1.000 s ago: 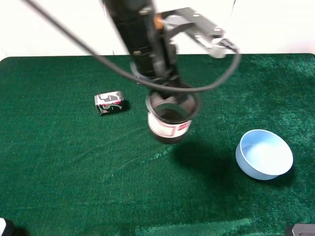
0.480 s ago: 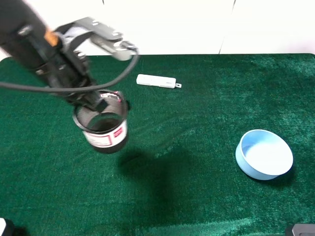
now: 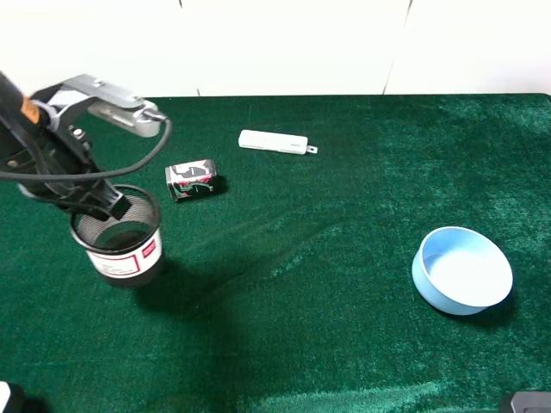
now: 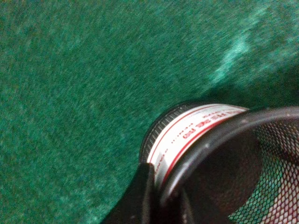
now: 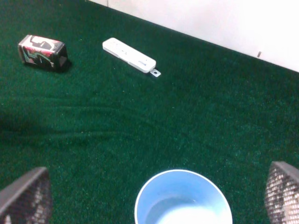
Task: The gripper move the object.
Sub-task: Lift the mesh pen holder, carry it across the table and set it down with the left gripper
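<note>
My left gripper (image 3: 119, 205), a bulky black body with a silver-grey bracket and looping black cables, hangs over the left side of the green mat (image 3: 310, 344). It is pinched on the rim of the mesh cup (image 3: 120, 247): one dark finger (image 4: 140, 196) lies against the outside of the wall, the other reaches inside. The cup is a black wire-mesh cylinder, roughly upright with its open mouth up, and a white label edged in red wraps its lower part. Its base sits at or just above the mat; I cannot tell whether it touches.
</note>
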`<state>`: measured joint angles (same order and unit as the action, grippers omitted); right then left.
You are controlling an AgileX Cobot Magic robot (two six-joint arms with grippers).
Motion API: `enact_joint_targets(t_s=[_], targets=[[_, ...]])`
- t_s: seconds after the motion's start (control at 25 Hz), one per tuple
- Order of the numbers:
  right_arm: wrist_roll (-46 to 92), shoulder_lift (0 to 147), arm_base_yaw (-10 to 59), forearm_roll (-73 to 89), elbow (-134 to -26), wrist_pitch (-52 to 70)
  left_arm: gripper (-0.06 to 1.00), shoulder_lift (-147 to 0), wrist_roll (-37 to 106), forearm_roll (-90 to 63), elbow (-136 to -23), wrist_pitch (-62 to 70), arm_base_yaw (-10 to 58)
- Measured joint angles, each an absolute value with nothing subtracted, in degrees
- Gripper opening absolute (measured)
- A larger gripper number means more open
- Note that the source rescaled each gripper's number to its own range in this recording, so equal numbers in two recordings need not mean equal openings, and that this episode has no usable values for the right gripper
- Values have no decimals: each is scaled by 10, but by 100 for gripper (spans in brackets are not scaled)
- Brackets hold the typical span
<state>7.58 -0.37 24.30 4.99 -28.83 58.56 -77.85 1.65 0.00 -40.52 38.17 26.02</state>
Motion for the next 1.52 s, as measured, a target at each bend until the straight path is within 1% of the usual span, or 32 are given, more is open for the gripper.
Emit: enact_joint_targets(t_s=[0.32,0.64,1.28,1.44,1.52], targets=[[76,-4,243,50,-288,586,0,-751,-42,26,-333,322,213],[76,-4,243,50,-288,586,0,-730,-95,39,-257,235,208],[76,-4,243,51,-288,586,0,-730,-103,40,-243,237,208],[76,-4,243,52,-288,586,4,-730,-103,40,-243,237,208],[76,-4,243,52,-288,586,9,-730,-103,40,-243,237,208]])
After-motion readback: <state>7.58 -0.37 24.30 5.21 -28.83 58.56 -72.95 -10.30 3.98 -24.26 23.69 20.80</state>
